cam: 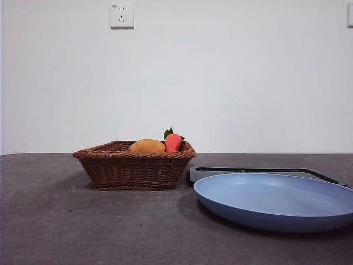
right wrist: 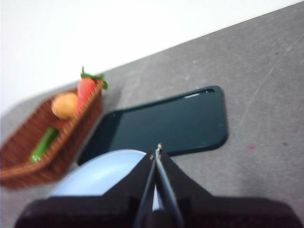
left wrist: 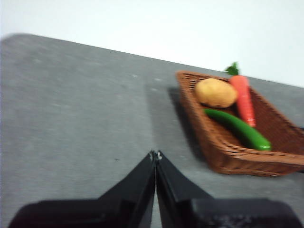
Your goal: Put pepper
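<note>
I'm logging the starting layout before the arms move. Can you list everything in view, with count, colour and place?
basket: one, brown wicker, on the table beside the plate and tray.
pepper: one, glossy green, lying in the basket.
carrot-like piece: one, red-orange with green leaves, in the basket.
oval fruit: one, yellow-orange, in the basket next to the red-orange piece.
plate: one, blue, on the table, bare.
tray: one, dark, flat, behind the plate.
table: one, dark grey.
wall socket: one, white, on the wall.
left hand: one, black, shut, above bare table short of the basket.
right hand: one, black, shut, over the plate's edge.
</note>
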Tool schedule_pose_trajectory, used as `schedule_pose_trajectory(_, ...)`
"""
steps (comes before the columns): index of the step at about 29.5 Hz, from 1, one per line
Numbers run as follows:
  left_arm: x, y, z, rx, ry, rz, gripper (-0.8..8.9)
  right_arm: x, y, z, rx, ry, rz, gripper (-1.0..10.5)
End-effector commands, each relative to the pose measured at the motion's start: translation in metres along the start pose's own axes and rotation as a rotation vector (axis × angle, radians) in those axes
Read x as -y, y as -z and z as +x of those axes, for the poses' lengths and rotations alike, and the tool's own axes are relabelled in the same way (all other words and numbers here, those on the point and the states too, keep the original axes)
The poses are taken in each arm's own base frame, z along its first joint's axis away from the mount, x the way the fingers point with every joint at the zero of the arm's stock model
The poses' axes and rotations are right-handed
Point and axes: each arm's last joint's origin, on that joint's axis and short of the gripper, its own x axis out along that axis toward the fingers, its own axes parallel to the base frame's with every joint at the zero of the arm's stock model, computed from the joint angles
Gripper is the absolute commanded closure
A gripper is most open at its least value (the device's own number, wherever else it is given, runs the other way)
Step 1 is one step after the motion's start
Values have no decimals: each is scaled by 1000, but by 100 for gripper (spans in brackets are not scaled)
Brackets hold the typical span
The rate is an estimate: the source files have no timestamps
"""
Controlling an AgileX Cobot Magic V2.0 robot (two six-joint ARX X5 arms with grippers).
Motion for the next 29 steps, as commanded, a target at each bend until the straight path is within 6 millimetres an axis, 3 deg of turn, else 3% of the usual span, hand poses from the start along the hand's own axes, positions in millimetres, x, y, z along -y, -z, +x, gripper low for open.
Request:
schedule_pose_trajectory(1, 6, -18, -6, 49, 46, -40, 807, -7, -16, -4, 49, -22, 86, 942)
schedule_pose_trajectory(10, 23, -74, -10, -32, 120, -44, 807, -29, -72, -10, 54, -37, 70, 942)
schedule_pose_trajectory(19, 42, -128, 5, -270, 334, 32, 807, -53, -129, 3, -273, -177, -57, 941)
schedule_pose_trajectory(29, 50, -150, 11, -509, 443, 99, 807, -70, -162, 12, -657, -225, -221, 941)
